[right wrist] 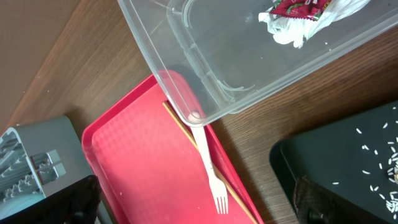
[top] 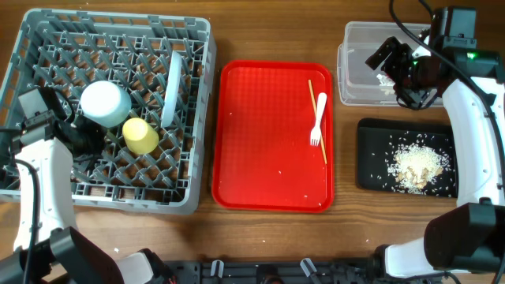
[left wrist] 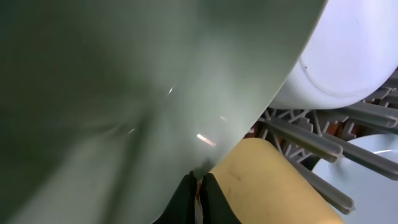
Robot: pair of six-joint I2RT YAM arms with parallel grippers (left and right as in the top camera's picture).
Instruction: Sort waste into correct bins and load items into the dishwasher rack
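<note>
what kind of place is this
Probably a lab tabletop staged as a dish-clearing station: a grey dishwasher rack, a red serving tray, and a clear waste tub on a wooden table.

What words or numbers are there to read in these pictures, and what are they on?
No text can be read in any view.
Snack wrapper in the clear tub: pale marks on the red print, too small and blurred to read.
Red tray, dishwasher rack, black tray: no writing shows.
</note>
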